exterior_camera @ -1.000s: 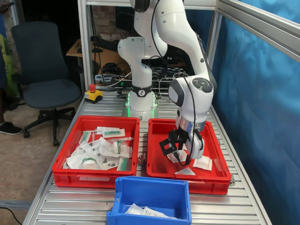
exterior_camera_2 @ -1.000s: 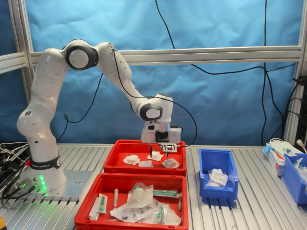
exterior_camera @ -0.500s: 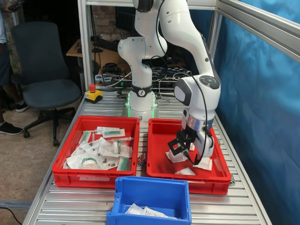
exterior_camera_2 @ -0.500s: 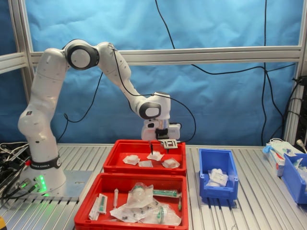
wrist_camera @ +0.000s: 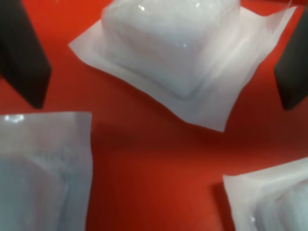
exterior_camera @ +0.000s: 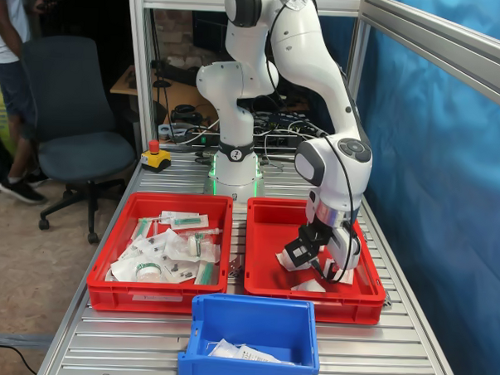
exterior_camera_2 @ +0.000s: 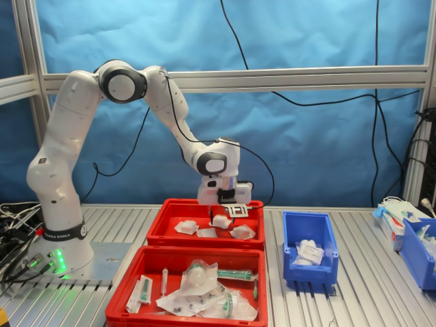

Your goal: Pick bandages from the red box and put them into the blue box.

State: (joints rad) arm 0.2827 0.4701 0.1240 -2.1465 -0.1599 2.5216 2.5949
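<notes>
The red box [exterior_camera: 311, 308] stands on the first exterior view's right; in the second exterior view it is the farther tray [exterior_camera_2: 158, 227]. Several bandages lie in it [exterior_camera: 310, 285] [exterior_camera_2: 186, 227]. My gripper [exterior_camera: 317, 258] [exterior_camera_2: 228, 216] hangs low inside it, open. In the wrist view the gripper [wrist_camera: 162, 105] has its dark fingers [wrist_camera: 24, 53] on either side of one puffy bandage [wrist_camera: 178, 53], not touching it, with two other packets [wrist_camera: 43, 168] nearby. The blue box [exterior_camera: 242, 374] [exterior_camera_2: 310, 274] holds a few white packets.
A twin red tray [exterior_camera: 158, 296] [exterior_camera_2: 119, 303] heaped with green-marked wrappers sits beside the red box. A red stop button [exterior_camera: 155, 157] is near the arm's base. Another blue bin [exterior_camera_2: 415, 252] stands at the second exterior view's right. Aluminium posts frame the table.
The arm has swung toward the first exterior view's right and come down, bringing the open gripper lower into the red box over a bandage. The packets have not moved.
</notes>
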